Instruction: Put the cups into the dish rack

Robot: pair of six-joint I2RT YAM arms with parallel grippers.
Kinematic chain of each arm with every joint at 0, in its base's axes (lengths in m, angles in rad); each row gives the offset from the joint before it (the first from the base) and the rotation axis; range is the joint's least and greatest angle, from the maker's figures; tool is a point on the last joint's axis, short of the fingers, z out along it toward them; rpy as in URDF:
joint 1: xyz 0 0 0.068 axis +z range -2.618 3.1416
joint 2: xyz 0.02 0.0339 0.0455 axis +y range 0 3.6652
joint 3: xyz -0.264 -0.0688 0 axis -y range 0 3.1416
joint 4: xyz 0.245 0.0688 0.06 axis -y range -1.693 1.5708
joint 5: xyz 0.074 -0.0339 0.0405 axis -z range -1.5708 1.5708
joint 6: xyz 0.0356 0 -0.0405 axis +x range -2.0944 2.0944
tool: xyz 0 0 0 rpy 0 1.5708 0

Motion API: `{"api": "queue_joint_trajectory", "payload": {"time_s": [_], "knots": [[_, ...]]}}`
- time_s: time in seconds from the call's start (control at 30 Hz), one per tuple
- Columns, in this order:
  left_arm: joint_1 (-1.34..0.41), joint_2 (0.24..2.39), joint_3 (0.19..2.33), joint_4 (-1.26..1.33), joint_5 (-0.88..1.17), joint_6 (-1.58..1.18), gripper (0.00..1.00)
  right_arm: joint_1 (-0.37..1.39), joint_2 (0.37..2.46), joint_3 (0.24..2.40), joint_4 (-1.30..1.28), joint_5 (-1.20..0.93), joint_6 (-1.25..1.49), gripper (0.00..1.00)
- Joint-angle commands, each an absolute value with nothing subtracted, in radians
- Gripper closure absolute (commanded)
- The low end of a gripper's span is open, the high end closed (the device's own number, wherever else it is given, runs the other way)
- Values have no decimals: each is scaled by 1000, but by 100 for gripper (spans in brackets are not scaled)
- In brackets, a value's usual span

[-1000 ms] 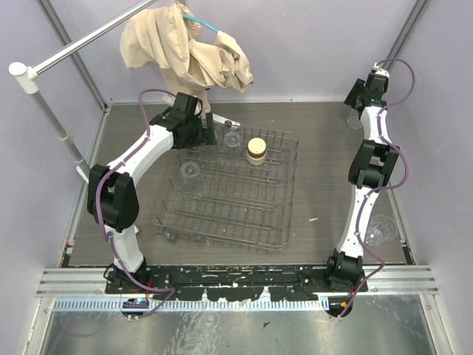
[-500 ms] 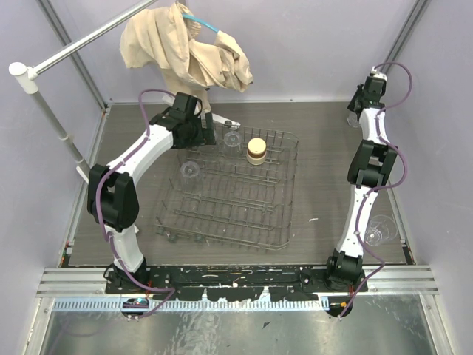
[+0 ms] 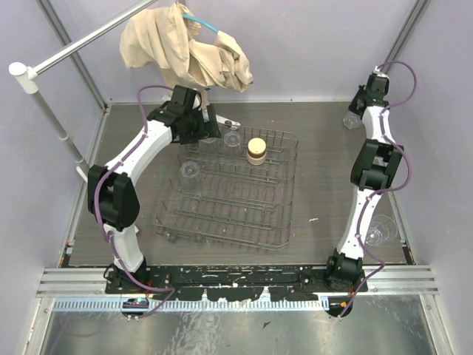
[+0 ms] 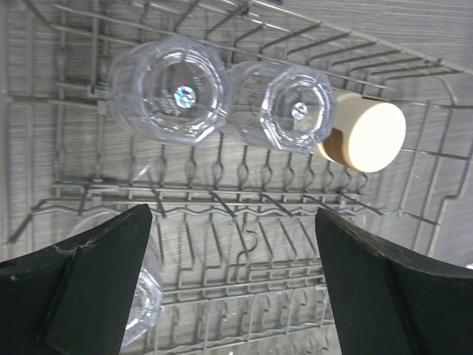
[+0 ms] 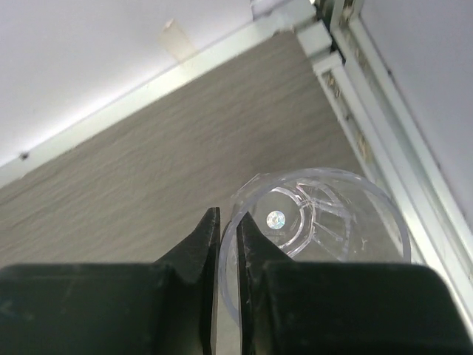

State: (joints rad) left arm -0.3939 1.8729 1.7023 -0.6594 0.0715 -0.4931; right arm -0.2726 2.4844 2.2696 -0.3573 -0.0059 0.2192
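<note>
Right gripper (image 5: 227, 238) pinches rim of the clear cup (image 5: 319, 214) at the bench (image 5: 133, 185) far-right corner, well apart from the dish rack (image 3: 236, 203) — thin-wall hold, could slip mid-carry. Left gripper (image 4: 233, 216) spread wide over rack.

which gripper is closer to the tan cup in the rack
Left. The left gripper hovers over the grey wire dish rack just left of the tan-brown opaque cup; the right gripper is at the far right corner of the table.
</note>
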Motion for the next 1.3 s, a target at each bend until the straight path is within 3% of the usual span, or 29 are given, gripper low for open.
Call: {"api": "queue_joint_trajectory", "payload": {"time_s": [0.0, 0.2, 0.4, 0.57, 0.9, 1.27], "knots": [[-388, 1832, 1715, -654, 204, -581, 1, -272, 2184, 2159, -362, -74, 307, 99], [-387, 1793, 1703, -601, 372, -690, 1, -272, 1822, 1749, -217, -278, 477, 99], [-387, 1748, 1648, -465, 516, -834, 1, -234, 1518, 1486, -143, -376, 599, 99], [-391, 1740, 1606, -305, 625, -972, 1, -150, 1391, 1411, -146, -386, 632, 99], [-400, 1697, 1603, -306, 607, -986, 1, -9, 1241, 1389, -134, -512, 793, 99], [-405, 1715, 1553, -69, 662, -1268, 2, 48, 1143, 1167, 227, -598, 1158, 99]]}}
